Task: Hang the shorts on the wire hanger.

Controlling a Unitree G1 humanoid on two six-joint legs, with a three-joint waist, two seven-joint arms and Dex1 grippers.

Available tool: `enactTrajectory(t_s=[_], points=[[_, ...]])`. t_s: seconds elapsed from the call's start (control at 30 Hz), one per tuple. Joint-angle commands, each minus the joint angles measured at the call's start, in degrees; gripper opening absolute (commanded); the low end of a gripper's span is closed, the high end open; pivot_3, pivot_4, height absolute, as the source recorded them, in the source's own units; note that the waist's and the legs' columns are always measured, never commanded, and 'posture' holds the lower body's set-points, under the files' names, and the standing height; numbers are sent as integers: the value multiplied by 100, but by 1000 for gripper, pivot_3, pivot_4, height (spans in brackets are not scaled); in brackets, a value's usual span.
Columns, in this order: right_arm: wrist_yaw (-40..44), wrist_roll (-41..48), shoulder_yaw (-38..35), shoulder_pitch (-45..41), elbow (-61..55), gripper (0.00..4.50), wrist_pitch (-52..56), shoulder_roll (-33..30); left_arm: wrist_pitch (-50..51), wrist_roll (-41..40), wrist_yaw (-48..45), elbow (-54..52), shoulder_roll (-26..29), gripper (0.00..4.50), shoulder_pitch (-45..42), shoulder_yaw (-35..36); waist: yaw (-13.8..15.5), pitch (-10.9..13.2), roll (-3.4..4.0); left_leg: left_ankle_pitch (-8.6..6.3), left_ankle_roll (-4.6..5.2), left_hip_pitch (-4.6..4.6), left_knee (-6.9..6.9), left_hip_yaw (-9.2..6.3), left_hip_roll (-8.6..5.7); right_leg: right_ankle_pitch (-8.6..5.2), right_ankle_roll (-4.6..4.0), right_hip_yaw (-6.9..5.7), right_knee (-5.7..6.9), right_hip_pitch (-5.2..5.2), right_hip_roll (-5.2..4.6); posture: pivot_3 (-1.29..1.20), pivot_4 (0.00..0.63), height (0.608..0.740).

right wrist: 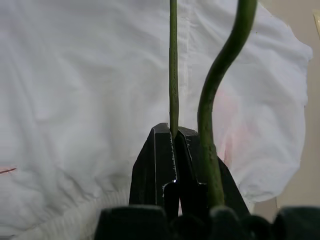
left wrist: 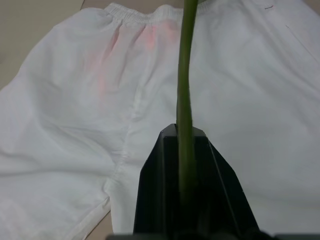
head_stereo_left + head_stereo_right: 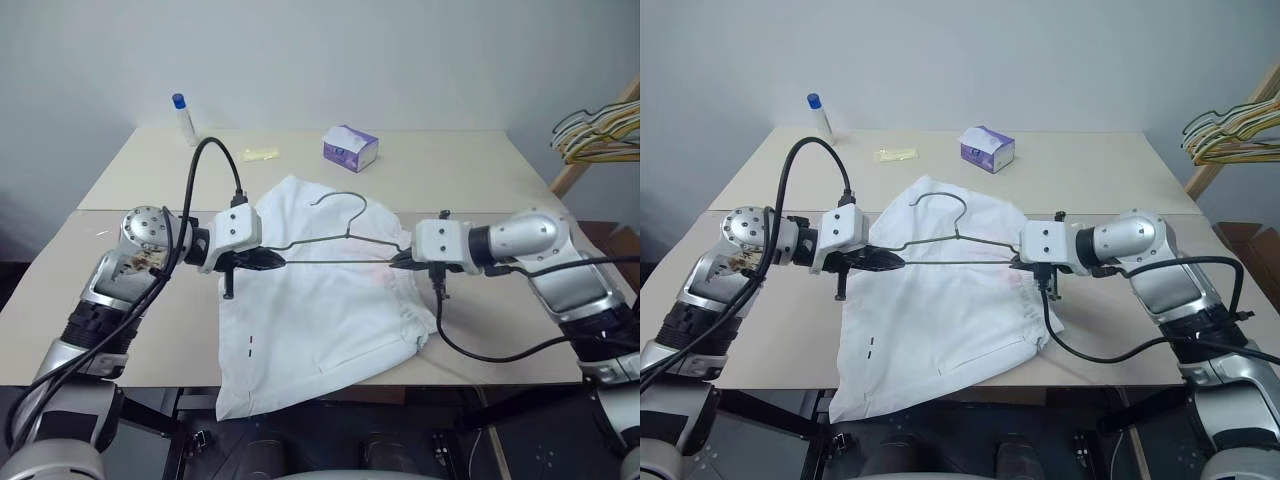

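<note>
The wire hanger (image 3: 345,240) hangs across the middle of the frame, held above the shorts (image 3: 320,320) by both claws. The left claw (image 3: 262,259) is closed on the hanger's left corner, and the right claw (image 3: 402,260) is pinched shut on the bottom wire at the right corner, the shoulder wire curving past just beside its fingers.

The hanger is one thin strand of dull grey-green metal, triangular, its small hook pointing toward the upper part of the frame. It looks light and springy, likely to twist or slide in a pinch, so holding both ends of the bottom bar seems the steadiest hold.

The shorts lie flat on the bench (image 3: 140,170), spread from the centre down to the near edge, where one leg droops over. They are white, soft and limp, with a gathered elastic waistband, a faint pink patch near the waist and a tiny dark-and-red mark near a hem. The cloth will probably sag and bunch; the waistband is likely the firmest place to grasp.
</note>
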Motion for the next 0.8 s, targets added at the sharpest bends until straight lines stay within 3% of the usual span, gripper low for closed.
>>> enactTrajectory(t_s=[0.03,0.17,0.33,0.43,0.57,0.8], points=[[100,557,-618,515,-535,0,504,-225,-281,-334,-30,338,3,1390,-134,505,2,0,0,-1,2,-2,5,-2,1,0,0,-2,0,1,0,27,0,740],[-127,987,-1359,1673,-858,0,1258,-507,-155,-541,537,780,3,2718,-270,1144,5,0,-1,-2,3,-3,12,-5,0,2,3,-4,1,5,0,18,0,740],[-516,1536,-2413,2836,-884,0,2463,-628,362,-1133,727,185,14,4389,243,1756,-16,-5,3,-4,5,-2,13,-5,0,4,6,-1,0,8,-1,23,0,740],[-734,2249,-3073,3190,-750,0,3885,-530,618,-1579,689,-670,-39,4480,863,1917,-38,-9,8,-4,5,11,12,1,2,5,7,10,5,13,-1,25,1,740],[-938,2790,-3413,3207,-515,0,4980,-423,775,-1747,695,-1163,1,4480,1248,1869,-17,-10,7,-3,5,25,12,1,4,6,4,7,12,23,0,25,11,740],[-1376,2757,-3046,2528,581,0,5776,-336,1054,-1994,635,-1543,89,4480,1431,1852,-37,-9,8,-7,7,90,0,3,3,7,3,8,-14,90,1,43,14,740]])
